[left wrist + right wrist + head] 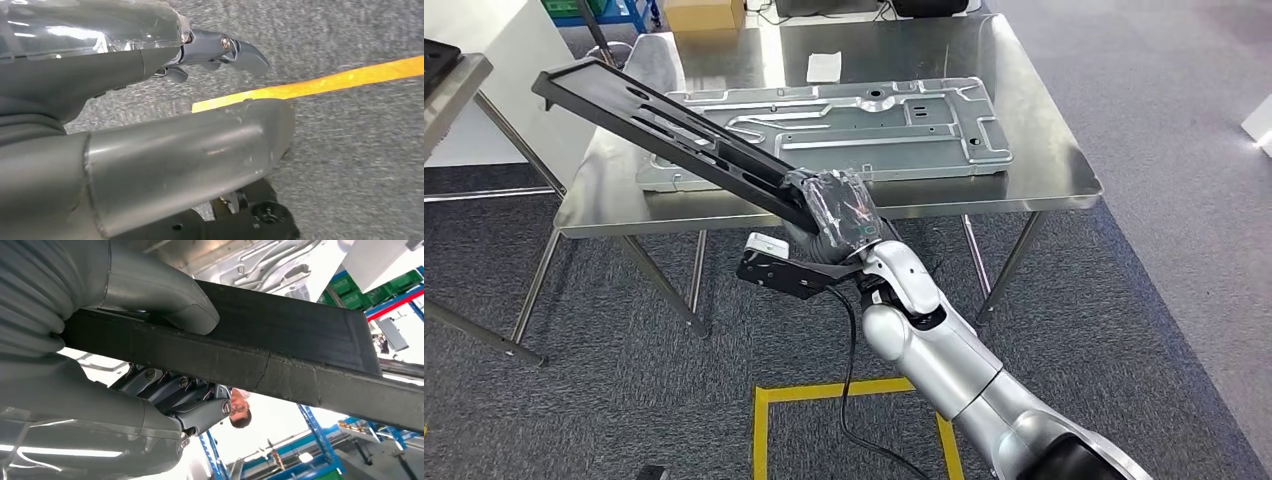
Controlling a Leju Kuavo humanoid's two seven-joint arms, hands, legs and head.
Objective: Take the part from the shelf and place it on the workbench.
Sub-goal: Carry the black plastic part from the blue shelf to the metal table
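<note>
Grey carpet point(1184, 250) across most of the head view, with a yellow tape line point(824, 392) at lower centre. Steel counter point(1064, 170) filling the upper middle, its far edge just below the top of the frame, thin legs splaying below. On it, a large pale stamped metal panel point(894, 125) lying flat, left end hidden behind the task's thing; beyond, a small white slip point(824, 66), and a cardboard box point(702, 14) cropped at the top edge. Second steel surface point(449, 85) at the upper left, mostly out of frame.

Long black part point(659, 125), slotted, tilted from centre up toward the upper left, held in the air above the counter's near-left corner, not resting on it. Right hand point(836, 205) at frame centre, wrapped around the part's lower end; fingers hard to separate under the dark cover. Right wrist view: thick grey thumb point(175, 302) pressed on one face of the part point(300, 340), darker fingers point(200, 410) curled beneath, far end cut off at the edge.

Left hand point(215, 55) over carpet and tape in the left wrist view, fingers bent, nothing in them; much hidden behind the thumb point(200, 150).
</note>
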